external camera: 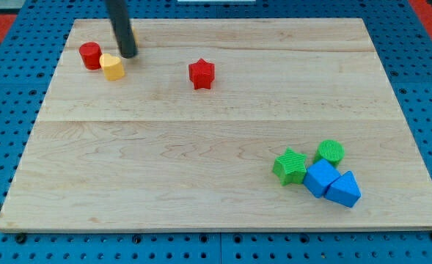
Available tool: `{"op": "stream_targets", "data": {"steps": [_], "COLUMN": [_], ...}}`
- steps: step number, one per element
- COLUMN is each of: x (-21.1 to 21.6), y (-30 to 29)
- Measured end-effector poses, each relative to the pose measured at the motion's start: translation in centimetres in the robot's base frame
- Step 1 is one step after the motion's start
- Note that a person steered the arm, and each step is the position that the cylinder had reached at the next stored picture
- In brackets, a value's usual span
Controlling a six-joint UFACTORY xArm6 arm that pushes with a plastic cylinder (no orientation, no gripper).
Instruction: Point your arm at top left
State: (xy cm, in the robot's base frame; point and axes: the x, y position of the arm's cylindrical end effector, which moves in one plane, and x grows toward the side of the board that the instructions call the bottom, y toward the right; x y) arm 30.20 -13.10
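My tip [128, 54] is at the top left of the wooden board [201, 147], the dark rod coming down from the view's top edge. It stands just right of and above the yellow block [112, 67], close to it, and right of the red cylinder [90, 56]. The yellow block touches the red cylinder. A red star block [201, 74] lies to the right of the tip, well apart.
At the bottom right sits a cluster: a green star block [290, 166], a green cylinder [331, 152], a blue cube [320, 177] and a blue triangular block [344, 190]. A blue pegboard surface [10, 132] surrounds the board.
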Motion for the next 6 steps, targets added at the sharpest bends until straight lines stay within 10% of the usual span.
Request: {"op": "stream_targets", "data": {"steps": [5, 6], "x": [-4.1, 0.7], "y": [-14.9, -9.6]}}
